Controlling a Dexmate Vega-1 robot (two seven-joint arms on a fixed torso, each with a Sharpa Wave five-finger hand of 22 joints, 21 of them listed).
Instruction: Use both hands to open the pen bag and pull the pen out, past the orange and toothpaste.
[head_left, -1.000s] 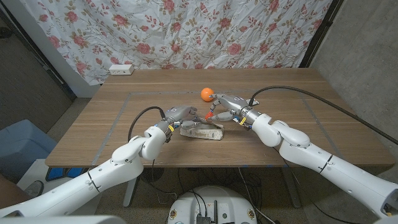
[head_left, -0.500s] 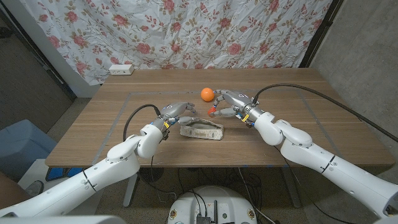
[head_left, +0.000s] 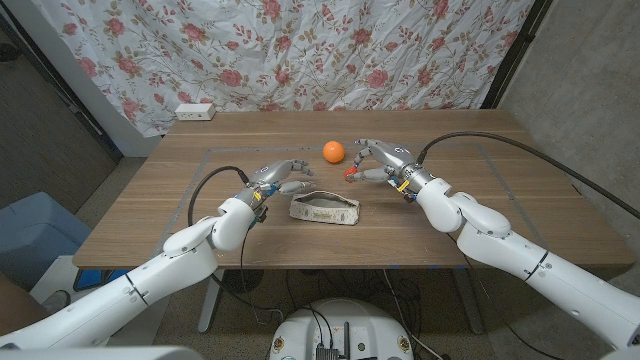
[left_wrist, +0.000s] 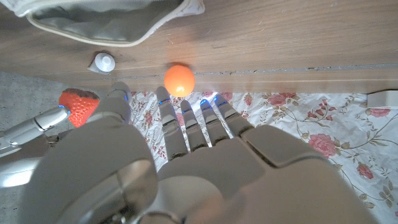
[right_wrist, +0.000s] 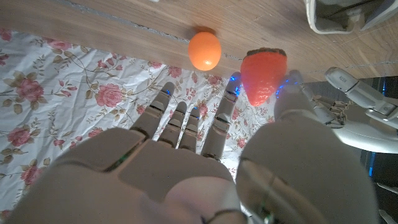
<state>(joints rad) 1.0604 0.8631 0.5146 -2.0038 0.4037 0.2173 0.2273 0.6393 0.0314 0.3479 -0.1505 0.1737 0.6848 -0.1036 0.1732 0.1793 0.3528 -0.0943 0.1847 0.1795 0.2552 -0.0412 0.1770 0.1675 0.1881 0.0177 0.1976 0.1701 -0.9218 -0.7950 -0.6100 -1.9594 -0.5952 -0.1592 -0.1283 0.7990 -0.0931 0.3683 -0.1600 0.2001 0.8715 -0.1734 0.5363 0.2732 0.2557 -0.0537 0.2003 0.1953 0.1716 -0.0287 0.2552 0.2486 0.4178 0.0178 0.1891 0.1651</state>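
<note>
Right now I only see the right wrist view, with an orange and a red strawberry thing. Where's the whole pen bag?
Observer: In the head view the pen bag lies on the table between the two arms, nearer the robot than the orange.
Operator: Is the other hand holding anything?
Observer: No. The left wrist view shows the left hand with its fingers spread and nothing in them.
Operator: Is my hand touching the bag?
Observer: No. In the head view the right hand is apart from the bag, beside the orange, pinching the red strawberry-shaped thing.
</note>
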